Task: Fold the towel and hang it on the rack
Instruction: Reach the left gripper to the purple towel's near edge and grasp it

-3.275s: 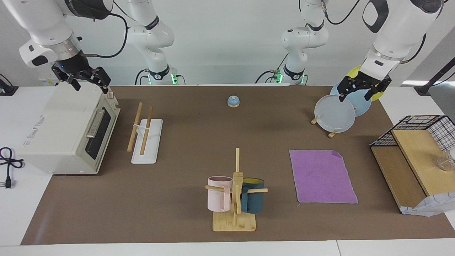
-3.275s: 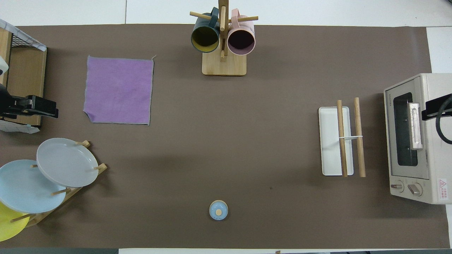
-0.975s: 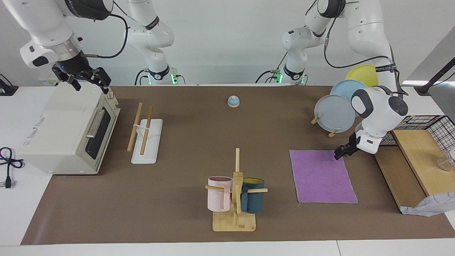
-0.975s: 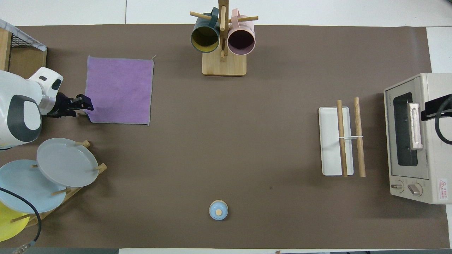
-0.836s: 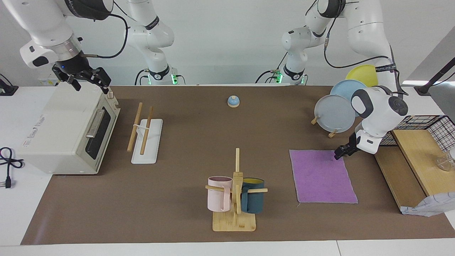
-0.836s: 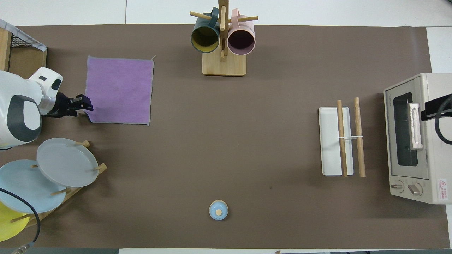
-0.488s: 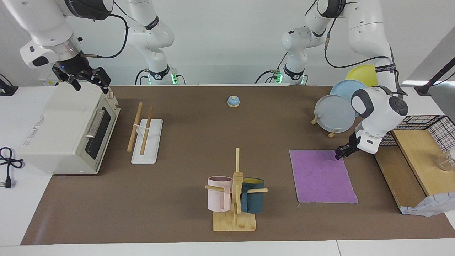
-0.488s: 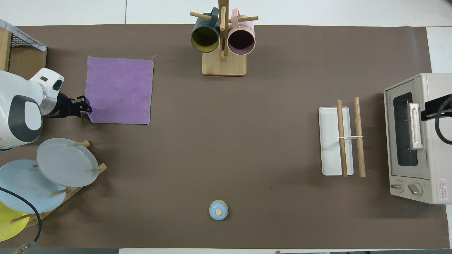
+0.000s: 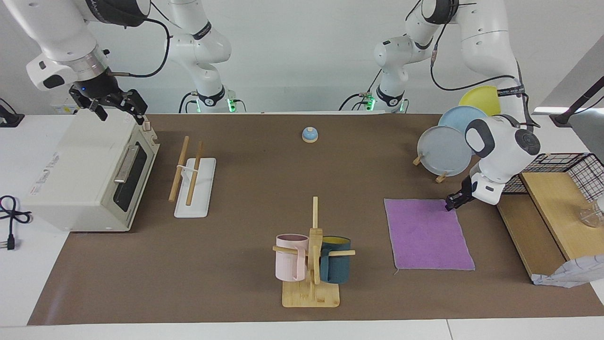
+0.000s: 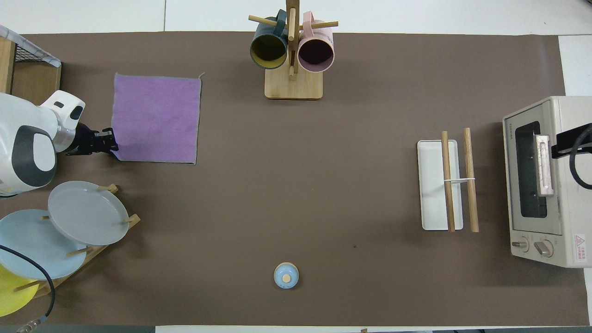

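Your towel [image 9: 428,233] lies flat and purple face up on the counter [image 9: 245,189], toward the left arm's end, beside the mug tree [image 9: 312,264] and well apart from the rack [image 9: 192,177]. Your left hand [image 9: 452,203] is down at the towel's corner nearest the robots, on the side away from the mug tree, close to the plate stand [image 9: 448,141]; its fingers are nearly shut, but I cannot tell whether they have hold of the cloth. The rack, with its 2 wooden rods, stands beside the toaster oven [image 9: 89,174]. Your right hand [image 9: 111,105] waits over the toaster oven with its fingers spread and nothing between them.
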`<state>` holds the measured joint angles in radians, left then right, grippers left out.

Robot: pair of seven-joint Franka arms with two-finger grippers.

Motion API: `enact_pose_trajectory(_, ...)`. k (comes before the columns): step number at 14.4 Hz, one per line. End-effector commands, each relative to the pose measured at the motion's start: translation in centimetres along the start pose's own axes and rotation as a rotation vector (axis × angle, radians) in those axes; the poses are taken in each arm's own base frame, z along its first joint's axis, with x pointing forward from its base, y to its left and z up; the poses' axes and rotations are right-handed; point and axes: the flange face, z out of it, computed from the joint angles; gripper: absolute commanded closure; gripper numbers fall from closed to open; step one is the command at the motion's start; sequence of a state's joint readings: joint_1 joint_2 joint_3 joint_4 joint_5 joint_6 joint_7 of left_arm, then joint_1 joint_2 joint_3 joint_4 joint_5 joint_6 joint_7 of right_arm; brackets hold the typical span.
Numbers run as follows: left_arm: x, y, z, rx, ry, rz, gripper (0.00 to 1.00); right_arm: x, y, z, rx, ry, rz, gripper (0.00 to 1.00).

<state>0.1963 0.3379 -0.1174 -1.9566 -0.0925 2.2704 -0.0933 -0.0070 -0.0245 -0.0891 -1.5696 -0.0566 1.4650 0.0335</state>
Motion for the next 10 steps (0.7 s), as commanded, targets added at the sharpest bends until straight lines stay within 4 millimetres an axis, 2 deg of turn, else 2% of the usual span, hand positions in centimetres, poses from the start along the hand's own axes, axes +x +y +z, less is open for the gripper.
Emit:
enact_pose_trajectory(1, -0.2, -0.3, -0.2, -0.007, -0.016, -0.013, 1.0, -0.3, 0.1, 0.1, 0.001, 0.003, -0.01, 0.0)
enact_pose_trajectory(6, -0.1, 0.6, -1.0, 0.0, -0.011, 0.062, 1.0, -0.3, 0.1, 0.1, 0.001, 0.003, -0.01, 0.0)
enact_pose_trajectory(9, -0.3, 1.7, -4.2, 0.061, 0.01, 0.217, 1.0, -0.3, 0.1, 0.1, 0.001, 0.003, -0.01, 0.0)
enact_pose_trajectory(10, -0.7, 3.0, -5.1, 0.099, 0.009, 0.303, 1.0, -0.3, 0.1, 0.1, 0.001, 0.003, -0.01, 0.0)
